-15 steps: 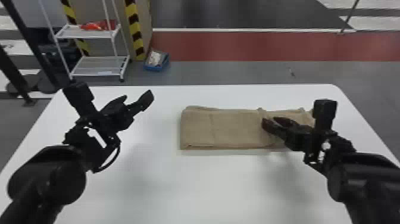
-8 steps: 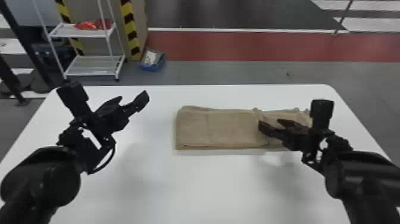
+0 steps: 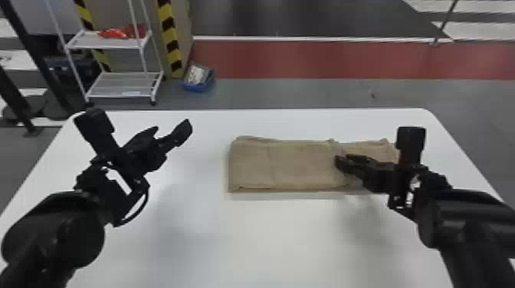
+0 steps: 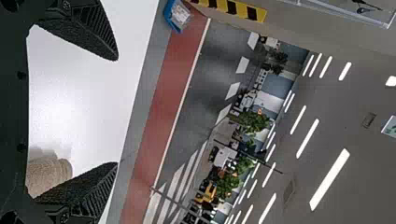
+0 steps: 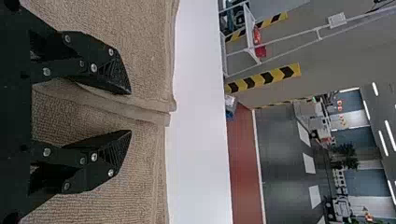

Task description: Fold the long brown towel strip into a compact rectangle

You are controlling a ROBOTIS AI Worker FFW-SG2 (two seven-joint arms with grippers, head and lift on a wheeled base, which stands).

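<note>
Towel strip (image 3: 299,164) part-folded on table (image 3: 268,245) | your right gripper (image 5: 128,112) spread over the layered edge (image 5: 144,114), contact hard to judge; your left gripper (image 4: 116,111) spread, apart from cloth | expect light, limp fabric; pinch all layers there

The towel (image 3: 295,162) is brown, the table (image 3: 268,237) white, the floor stripe (image 3: 306,59) red.

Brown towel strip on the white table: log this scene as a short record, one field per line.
towel: brown, lying flat, partly folded
table: white
left claw: open, left of the towel
right claw: open, at the towel, a layered edge between its fingers
behind table: white rack, blue bin
</note>
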